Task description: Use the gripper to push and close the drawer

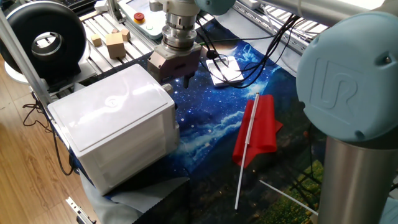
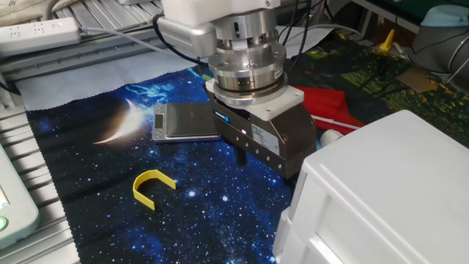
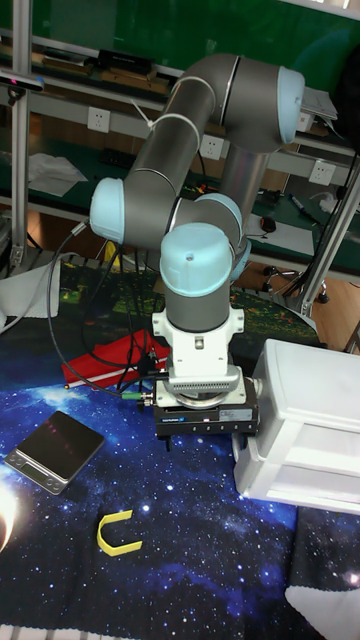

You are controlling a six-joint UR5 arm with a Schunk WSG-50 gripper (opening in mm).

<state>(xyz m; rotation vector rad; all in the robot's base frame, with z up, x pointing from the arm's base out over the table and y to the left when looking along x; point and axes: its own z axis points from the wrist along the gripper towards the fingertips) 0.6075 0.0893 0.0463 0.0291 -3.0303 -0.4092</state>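
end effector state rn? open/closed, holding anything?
End effector: open; holding nothing visible, pressed beside the drawer front.

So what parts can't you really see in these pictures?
- The drawer: its knob and where the gripper meets it are hidden behind the gripper's block in all views.
- The gripper's fingers: only one dark tip shows clearly, though they are open.
- The white box: the other fixed view cuts it off at the right and bottom edges.
- The grey square device: its display is too small to read.
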